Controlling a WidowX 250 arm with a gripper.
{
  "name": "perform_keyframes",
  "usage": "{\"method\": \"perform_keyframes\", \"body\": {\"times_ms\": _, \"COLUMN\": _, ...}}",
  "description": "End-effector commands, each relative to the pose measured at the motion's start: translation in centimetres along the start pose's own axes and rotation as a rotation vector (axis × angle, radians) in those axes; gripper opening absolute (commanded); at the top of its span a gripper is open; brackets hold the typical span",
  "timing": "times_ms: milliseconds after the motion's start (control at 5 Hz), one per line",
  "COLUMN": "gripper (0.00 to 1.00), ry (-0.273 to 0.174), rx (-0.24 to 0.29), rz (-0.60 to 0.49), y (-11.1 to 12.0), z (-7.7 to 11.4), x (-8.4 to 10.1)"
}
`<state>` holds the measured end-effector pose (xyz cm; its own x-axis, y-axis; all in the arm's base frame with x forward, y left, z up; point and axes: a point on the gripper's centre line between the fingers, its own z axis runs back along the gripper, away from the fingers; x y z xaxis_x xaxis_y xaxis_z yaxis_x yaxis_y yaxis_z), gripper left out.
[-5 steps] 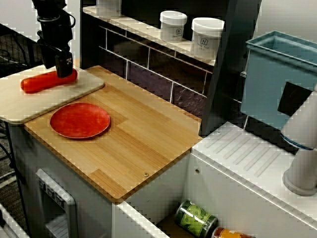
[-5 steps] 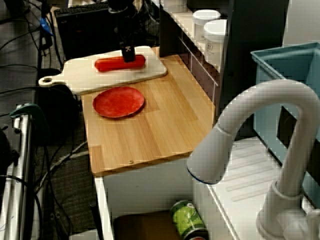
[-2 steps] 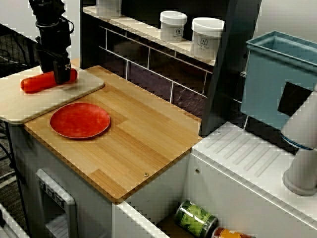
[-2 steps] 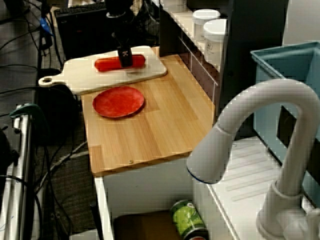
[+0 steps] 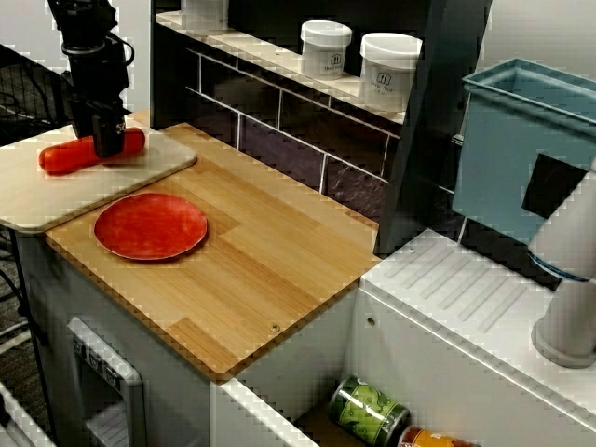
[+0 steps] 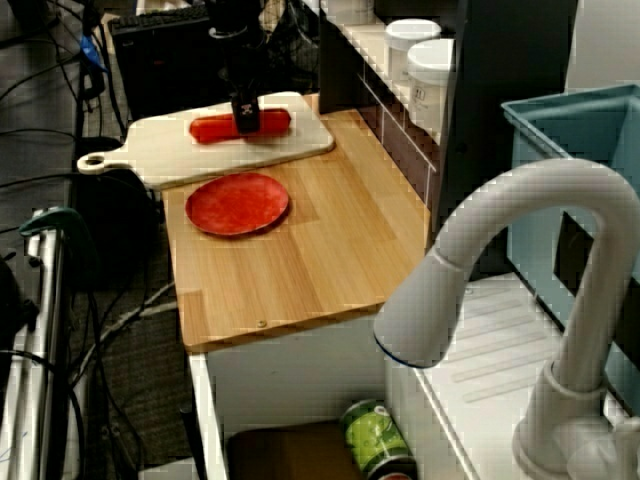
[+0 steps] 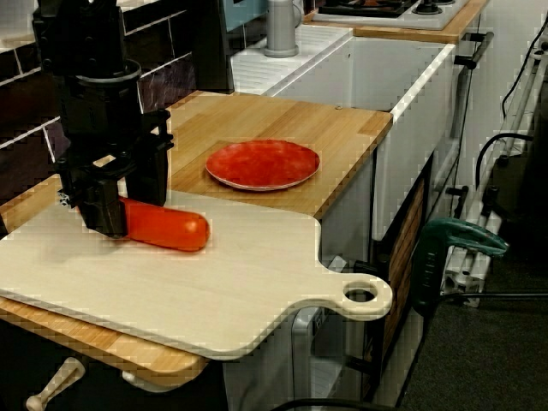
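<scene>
A long red vegetable (image 5: 63,157) (image 6: 212,128) (image 7: 169,229) lies on a pale wooden cutting board (image 5: 37,200) (image 6: 170,150) (image 7: 214,274) at the end of the wooden counter. My black gripper (image 5: 108,142) (image 6: 246,118) (image 7: 133,202) is lowered onto it, pointing straight down. The low view from the board's end shows one finger on each side of the vegetable near its far end. The jaws stand apart around it. A red plate (image 5: 150,225) (image 6: 237,203) (image 7: 262,163) sits on the counter right beside the board, with nothing on it.
Two white jars (image 5: 326,47) (image 5: 389,70) stand on the shelf behind the counter. A blue bin (image 5: 531,149) and a white faucet (image 6: 520,290) are by the sink, with cans (image 5: 366,410) below. A green clamp (image 7: 458,240) sits on the metal rail beyond the board's handle.
My gripper has slid from the vegetable's end near the shelf toward its middle. The vegetable and plate have stayed put.
</scene>
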<state>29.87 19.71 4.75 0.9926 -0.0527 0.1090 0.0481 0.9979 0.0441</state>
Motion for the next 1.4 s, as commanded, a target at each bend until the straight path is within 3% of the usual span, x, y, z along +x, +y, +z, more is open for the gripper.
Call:
{"method": "perform_keyframes", "body": {"times_ms": 0, "gripper": 0.00, "ry": -0.031, "rx": 0.014, "rz": 0.005, "y": 0.2, "z": 2.1, "x": -0.5}}
{"method": "perform_keyframes", "body": {"times_ms": 200, "gripper": 0.00, "ry": -0.042, "rx": -0.011, "rz": -0.047, "y": 0.0, "z": 3.0, "x": -0.2}}
{"method": "perform_keyframes", "body": {"times_ms": 600, "gripper": 0.00, "ry": -0.108, "rx": -0.052, "rz": -0.210, "y": -2.9, "z": 5.4, "x": -0.2}}
{"method": "perform_keyframes", "body": {"times_ms": 800, "gripper": 0.00, "ry": -0.122, "rx": -0.076, "rz": -0.278, "y": -4.5, "z": 5.8, "x": -0.2}}
{"method": "perform_keyframes", "body": {"times_ms": 1200, "gripper": 0.00, "ry": -0.135, "rx": -0.073, "rz": -0.384, "y": -8.0, "z": 6.0, "x": 0.0}}
